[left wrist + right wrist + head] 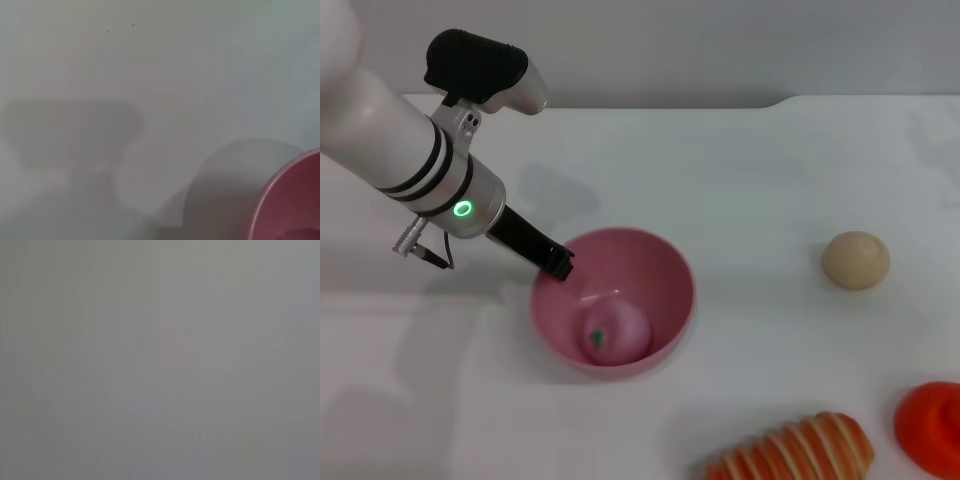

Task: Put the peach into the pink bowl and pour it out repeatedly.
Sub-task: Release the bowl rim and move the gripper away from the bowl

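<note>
The pink bowl [660, 275] stands upright on the white table, left of the middle in the head view. The peach [616, 333], pink with a small green stem mark, lies inside it on the near side of the bottom. My left gripper [558, 262] reaches in from the left, and its black fingers sit together on the bowl's left rim. The left wrist view shows only a piece of the bowl's rim [280, 200] and the table. My right gripper is out of view, and the right wrist view shows only a plain grey surface.
A tan-beige ball [855, 260] lies to the right. A striped orange bread-like toy [800, 450] and an orange-red object [932, 425] lie at the near right edge. The white table [720, 160] runs behind the bowl.
</note>
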